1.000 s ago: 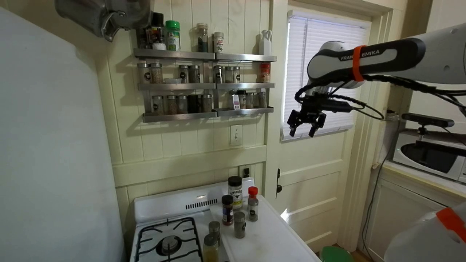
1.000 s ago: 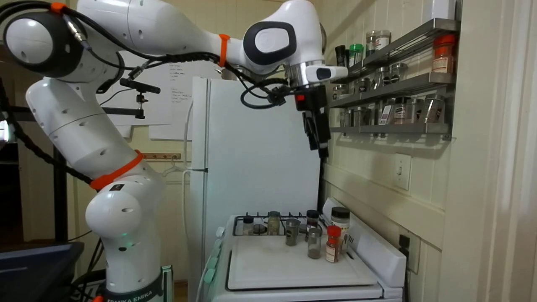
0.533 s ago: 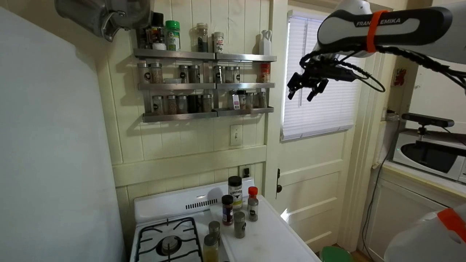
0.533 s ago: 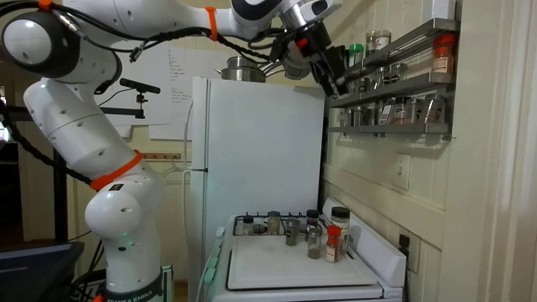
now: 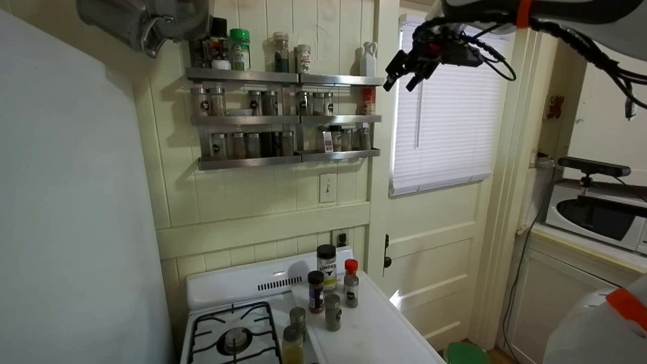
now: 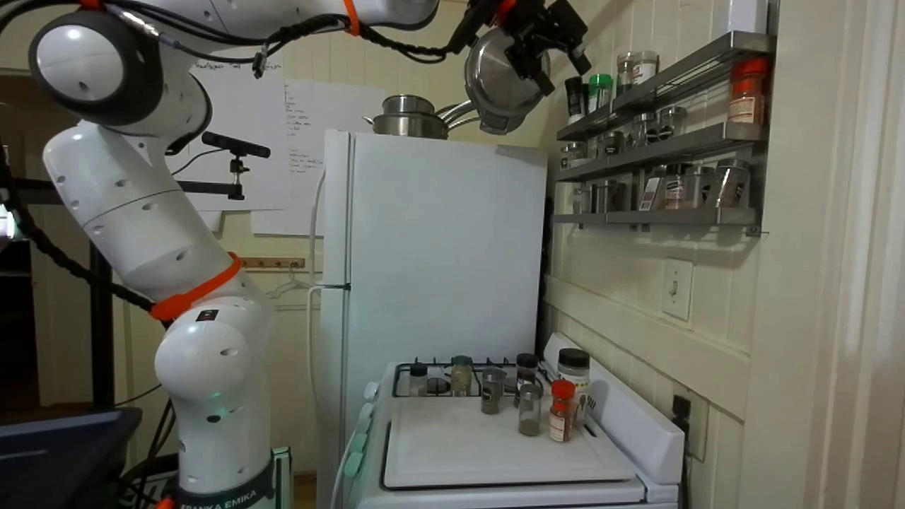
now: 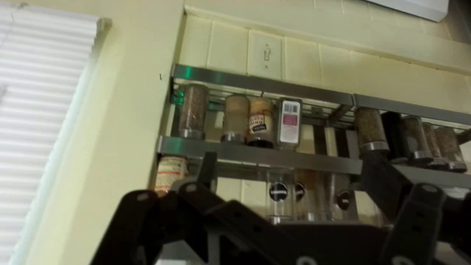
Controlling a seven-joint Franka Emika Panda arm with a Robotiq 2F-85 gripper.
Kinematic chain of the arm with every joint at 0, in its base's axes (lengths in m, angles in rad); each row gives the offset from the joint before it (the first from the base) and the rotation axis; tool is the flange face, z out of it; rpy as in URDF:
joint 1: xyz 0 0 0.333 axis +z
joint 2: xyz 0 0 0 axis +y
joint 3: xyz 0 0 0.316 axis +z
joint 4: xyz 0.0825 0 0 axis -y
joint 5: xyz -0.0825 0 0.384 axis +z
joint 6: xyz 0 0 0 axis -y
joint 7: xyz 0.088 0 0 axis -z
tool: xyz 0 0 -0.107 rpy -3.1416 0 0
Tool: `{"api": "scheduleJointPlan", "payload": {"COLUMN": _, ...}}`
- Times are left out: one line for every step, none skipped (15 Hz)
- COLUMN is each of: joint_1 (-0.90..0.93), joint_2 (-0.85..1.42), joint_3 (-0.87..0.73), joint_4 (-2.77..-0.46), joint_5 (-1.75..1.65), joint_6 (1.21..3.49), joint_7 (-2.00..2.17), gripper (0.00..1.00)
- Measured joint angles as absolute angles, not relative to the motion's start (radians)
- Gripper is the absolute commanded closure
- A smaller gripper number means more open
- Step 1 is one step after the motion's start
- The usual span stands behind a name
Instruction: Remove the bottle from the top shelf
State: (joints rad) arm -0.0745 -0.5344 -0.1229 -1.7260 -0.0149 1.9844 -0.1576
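Panelled wall point(image 5: 252, 192); top shelf point(image 5: 278, 77) with spice bottles point(image 5: 240, 50); gripper point(image 5: 400, 84) wide, empty, apart from them. Likely approach step; next: align with one.

White stove point(image 6: 481, 452), upright spice bottles point(image 6: 529, 416) atop

Bright at white window blinds point(image 5: 450, 126); shadowed on wall point(image 5: 258, 189) beneath metal spice rack point(image 5: 247, 120); in wrist view, blurred, green-glinting on lowest rail point(image 7: 262, 84), darkest at end effector point(image 7: 292, 168).
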Motion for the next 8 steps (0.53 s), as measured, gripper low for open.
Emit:
{"api": "scheduleJointPlan", "payload": {"joint_1": -0.056, "joint_2": -0.511, "joint_3": -0.12, "joint_4": -1.681, "joint_5": -0.012, "joint_6": 1.985, "joint_7": -0.169, "gripper": 0.0}}
{"api": "scheduleJointPlan", "payload": {"joint_1": -0.039, "joint_2": -0.483, "joint_3": -0.118, "joint_4": -1.632, "joint_5": -0.007, "joint_6": 1.986, "joint_7": -0.172, "gripper": 0.0}}
{"api": "scheduleJointPlan", "payload": {"joint_1": -0.026, "joint_2": -0.452, "joint_3": -0.116, "joint_4": -1.58, "joint_5": 0.002, "joint_6": 1.986, "joint_7": -0.172, "gripper": 0.0}}
{"api": "scheduleJointPlan", "payload": {"joint_1": -0.015, "joint_2": -0.418, "joint_3": -0.114, "joint_4": -1.528, "joint_5": 0.014, "joint_6": 1.987, "joint_7": -0.169, "gripper": 0.0}}
{"api": "scheduleJointPlan", "payload": {"joint_1": -0.009, "joint_2": -0.382, "joint_3": -0.111, "joint_4": -1.476, "joint_5": 0.026, "joint_6": 1.99, "joint_7": -0.158, "gripper": 0.0}}
{"api": "scheduleJointPlan", "payload": {"joint_1": -0.008, "joint_2": -0.344, "joint_3": -0.106, "joint_4": -1.424, "joint_5": 0.029, "joint_6": 2.008, "joint_7": -0.133, "gripper": 0.0}}
{"api": "scheduleJointPlan", "payload": {"joint_1": -0.009, "joint_2": -0.305, "joint_3": -0.101, "joint_4": -1.374, "joint_5": 0.029, "joint_6": 2.032, "joint_7": -0.104, "gripper": 0.0}}
{"api": "scheduleJointPlan", "payload": {"joint_1": -0.008, "joint_2": -0.283, "joint_3": -0.098, "joint_4": -1.35, "joint_5": 0.028, "joint_6": 2.037, "joint_7": -0.099, "gripper": 0.0}}
